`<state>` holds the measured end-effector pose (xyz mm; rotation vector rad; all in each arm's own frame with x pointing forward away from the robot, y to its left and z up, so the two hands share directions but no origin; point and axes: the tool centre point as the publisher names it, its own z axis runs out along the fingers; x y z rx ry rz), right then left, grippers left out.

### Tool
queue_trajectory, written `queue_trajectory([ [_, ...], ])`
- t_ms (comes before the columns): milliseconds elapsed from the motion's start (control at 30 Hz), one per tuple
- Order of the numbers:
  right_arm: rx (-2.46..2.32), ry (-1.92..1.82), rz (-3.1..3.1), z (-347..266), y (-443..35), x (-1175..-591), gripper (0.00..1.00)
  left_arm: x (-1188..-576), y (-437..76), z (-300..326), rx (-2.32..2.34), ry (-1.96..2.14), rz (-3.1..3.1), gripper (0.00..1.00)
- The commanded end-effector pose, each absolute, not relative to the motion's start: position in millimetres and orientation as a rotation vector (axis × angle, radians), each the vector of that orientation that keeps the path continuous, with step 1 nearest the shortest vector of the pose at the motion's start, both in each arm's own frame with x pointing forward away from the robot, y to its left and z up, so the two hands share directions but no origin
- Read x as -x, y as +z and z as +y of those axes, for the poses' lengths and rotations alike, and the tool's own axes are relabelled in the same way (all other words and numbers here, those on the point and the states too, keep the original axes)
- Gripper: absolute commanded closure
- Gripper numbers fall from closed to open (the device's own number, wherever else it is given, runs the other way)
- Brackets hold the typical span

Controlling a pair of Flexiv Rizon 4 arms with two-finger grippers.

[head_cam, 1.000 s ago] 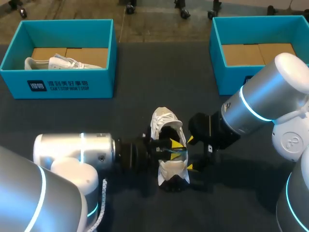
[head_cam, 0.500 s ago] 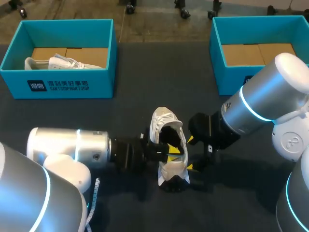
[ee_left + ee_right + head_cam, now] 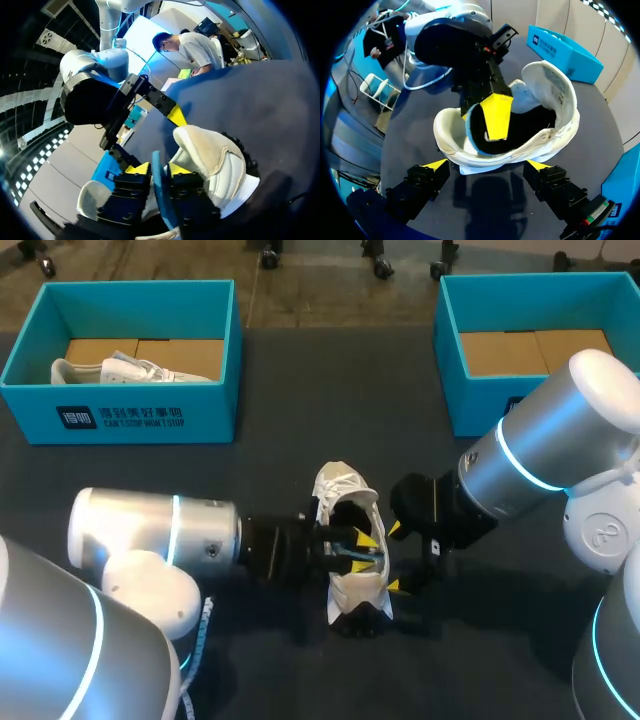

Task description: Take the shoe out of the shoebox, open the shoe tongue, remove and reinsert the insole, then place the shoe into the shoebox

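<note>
A white shoe [image 3: 355, 592] lies on the dark table [image 3: 300, 390] near the middle of the head view, out of either box, its long axis pointing away from the robot and its dark opening showing. A thin blue insole [image 3: 358, 551] stands on edge inside the opening. The left gripper [image 3: 362, 550] comes in from the left and reaches into the shoe; in the left wrist view its two yellow-tipped fingers are closed on the insole [image 3: 159, 185], one on each face, with the shoe's padded white collar [image 3: 215, 160] just beside them.

The right gripper [image 3: 394, 558] sits close against the opposite side of the shoe, its fingers spread wide apart. In the right wrist view the shoe [image 3: 555, 100] fills the space just ahead of those spread fingers, which hold nothing; whether the tips touch the shoe cannot be told.

Well apart from the shoe, at the far left of the table, a blue shoebox [image 3: 215, 350] holds a second white shoe [image 3: 110, 370]. A second blue shoebox [image 3: 447, 350] stands at the far right, its brown cardboard floor showing
</note>
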<state>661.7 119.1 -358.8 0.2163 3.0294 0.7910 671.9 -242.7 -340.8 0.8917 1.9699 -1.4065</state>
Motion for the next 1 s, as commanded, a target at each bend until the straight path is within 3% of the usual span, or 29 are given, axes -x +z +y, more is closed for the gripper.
queue_trajectory([
  [33, -0.216, 0.793, 3.027, 119.0, -359.6, -660.9, 0.00, -670.1, -326.4, -230.9, -0.919, -1.401, 1.995, 0.27],
  [167, -0.216, 0.793, 3.027, 119.0, -359.6, -660.9, 0.00, -669.5, -320.3, -227.9, -0.941, -1.397, 2.017, 0.34],
  [200, -0.216, 0.793, 3.027, 119.0, -359.6, -660.9, 0.00, -669.5, -319.6, -227.2, -0.954, -1.388, 2.023, 0.40],
  [367, -0.219, 0.792, 3.025, 114.5, -357.0, -661.7, 0.00, -669.4, -319.8, -222.8, -0.997, -1.357, 2.057, 0.38],
  [533, -0.242, 0.736, 3.042, 86.6, -340.8, -667.7, 0.00, -673.3, -316.0, -218.4, -1.032, -1.310, 2.077, 0.49],
  [667, -0.235, 0.713, 3.053, 60.0, -325.7, -670.1, 0.00, -674.7, -314.5, -210.7, -1.078, -1.267, 2.126, 0.49],
  [867, -0.262, 0.666, 3.055, 23.7, -308.6, -671.4, 0.00, -671.2, -320.9, -204.2, -1.160, -1.197, 2.201, 0.34],
  [1000, -0.225, 0.660, 3.069, 9.6, -301.2, -675.0, 0.00, -672.0, -319.6, -200.5, -1.209, -1.167, 2.248, 0.40],
])
